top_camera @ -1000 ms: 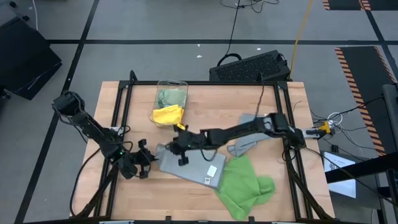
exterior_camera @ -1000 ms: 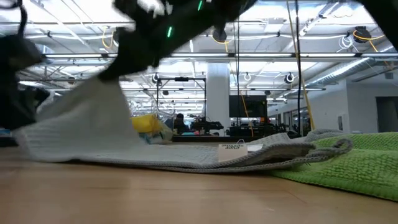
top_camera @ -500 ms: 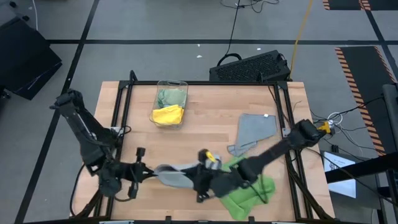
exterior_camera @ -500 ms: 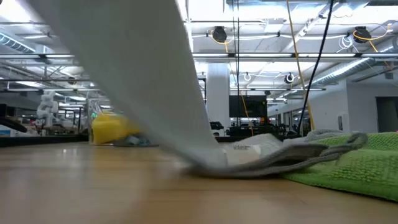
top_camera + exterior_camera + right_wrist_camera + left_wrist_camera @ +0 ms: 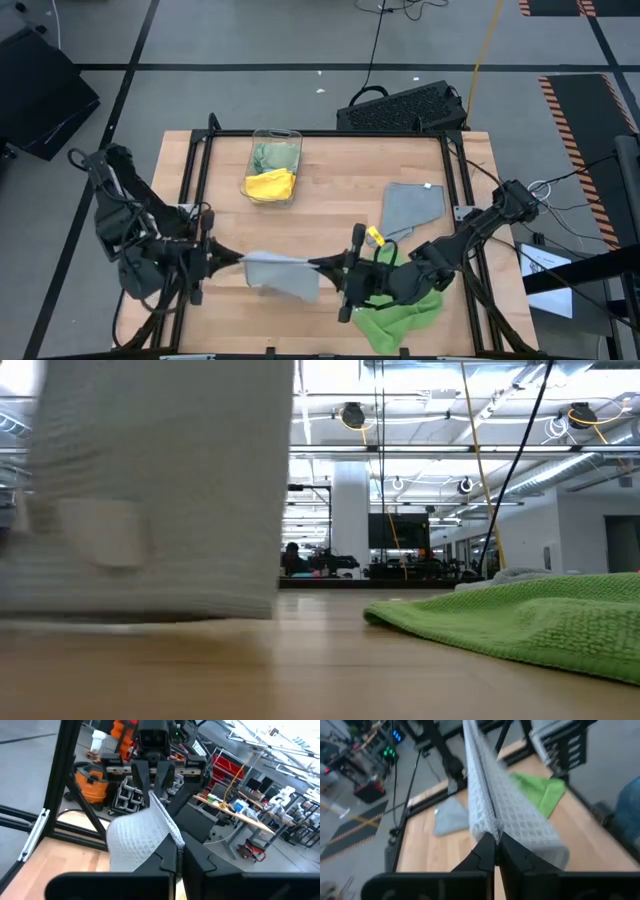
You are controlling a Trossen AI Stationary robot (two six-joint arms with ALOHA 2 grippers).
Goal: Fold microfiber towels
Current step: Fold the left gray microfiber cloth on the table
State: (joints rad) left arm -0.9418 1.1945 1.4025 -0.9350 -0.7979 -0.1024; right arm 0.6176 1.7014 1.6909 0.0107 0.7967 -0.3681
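A grey microfiber towel (image 5: 283, 272) hangs stretched between my two grippers above the table's near middle. My left gripper (image 5: 213, 258) is shut on its left end and my right gripper (image 5: 337, 268) on its right end. In the low view the towel (image 5: 150, 480) hangs as a broad sheet with a tag (image 5: 100, 535), its lower edge close to the table top. A bright green towel (image 5: 400, 300) lies crumpled at the near right. A second grey towel (image 5: 410, 208) lies flat farther back. My left gripper pinches the towel's upper left corner (image 5: 487, 832) between its two fingers, coming from the table's left and slanting a little down. The upper edge runs taut away from it toward the other gripper, and the cloth hangs below. My right gripper pinches the towel's upper right corner (image 5: 165, 837) between its two fingers, level, from the table's right side. The edge runs taut to the left gripper (image 5: 152, 767), and the rest hangs below.
A clear plastic bin (image 5: 275, 135) at the far middle holds a yellow towel (image 5: 270, 184) and a pale green one (image 5: 272, 157). Black frame rails (image 5: 195, 170) run along the table's left and right sides. Bare wood lies between the bin and the hanging towel.
Both grippers have risen with the grey towel. The right one has swung toward the table's right and near edge, away from the left one. The towel, which lay only partly on the table, has been lifted and drawn taut between them and now hangs.
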